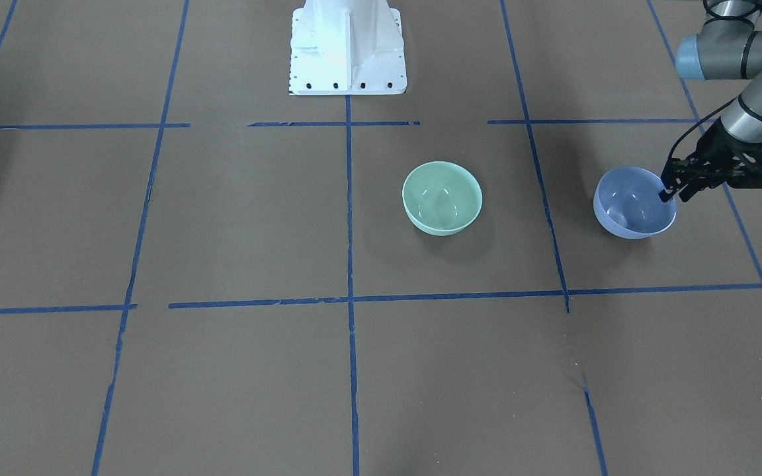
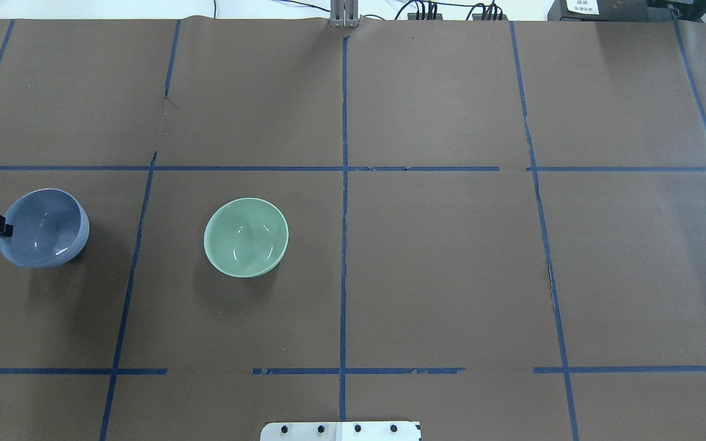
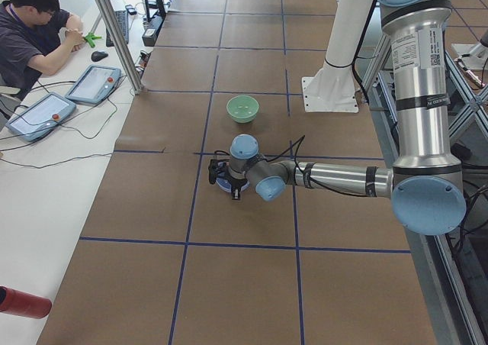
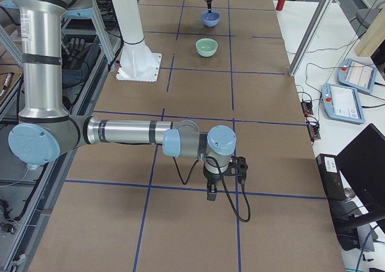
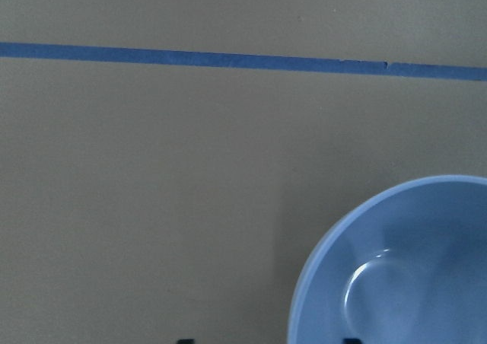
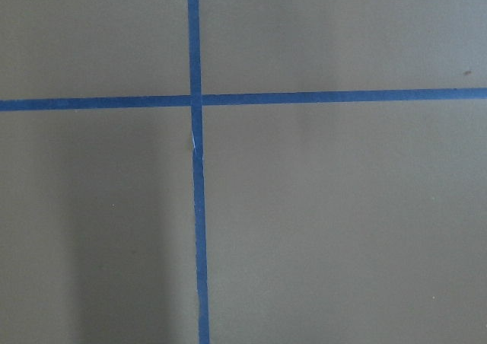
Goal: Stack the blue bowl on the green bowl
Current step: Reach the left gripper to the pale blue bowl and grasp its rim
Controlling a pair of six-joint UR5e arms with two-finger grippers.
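Stacking not started. The blue bowl [image 1: 629,208] sits on the surface [image 1: 222,231], well apart from the empty green bowl [image 1: 442,198]. Left pincer [image 1: 675,196] is spread, jaws straddling the blue bowl's rim, not yet clamped. Right pincer [image 4: 212,194] hangs far off, and its state cannot be told. Remaining: grip, lift, carry, place.

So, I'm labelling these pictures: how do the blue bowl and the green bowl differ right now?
Colour: the blue bowl is periwinkle, the green bowl mint.
Place: the blue bowl sits farther to the robot's left; the green bowl is nearer the middle.
Contact: the left gripper, open, straddles the blue bowl's rim; nothing is at the green bowl.
Both stand upright, empty, alike in size and shape.
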